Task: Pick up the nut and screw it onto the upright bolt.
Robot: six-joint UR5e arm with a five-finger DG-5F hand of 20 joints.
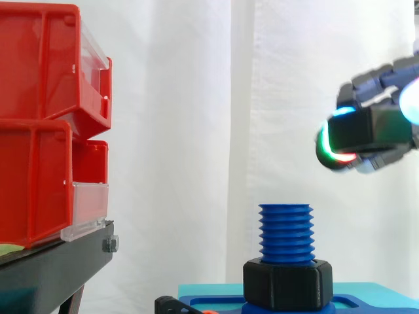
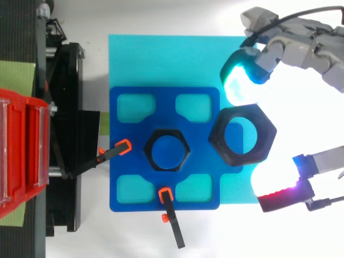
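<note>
Side view: we see the robot hand (image 1: pixel 381 75) up and right of the bolt (image 1: pixel 286 232), its pads pinching the nut (image 1: pixel 366 127) edge-on, probably to carry it level over the thread. Top view: the nut sits right of the bolt, gripped from two sides. We count one bolt and two nuts, including the base nut (image 2: pixel 152 141) round the bolt.

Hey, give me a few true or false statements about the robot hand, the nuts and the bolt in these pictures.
1. The robot hand pinches a black nut. True.
2. That nut is already threaded on the blue bolt. False: it is held above and beside the bolt, apart from it.
3. A second nut sits at the bolt's base. True.
4. In the side view the red bins stand right of the bolt. False: they stand left of it.
</note>
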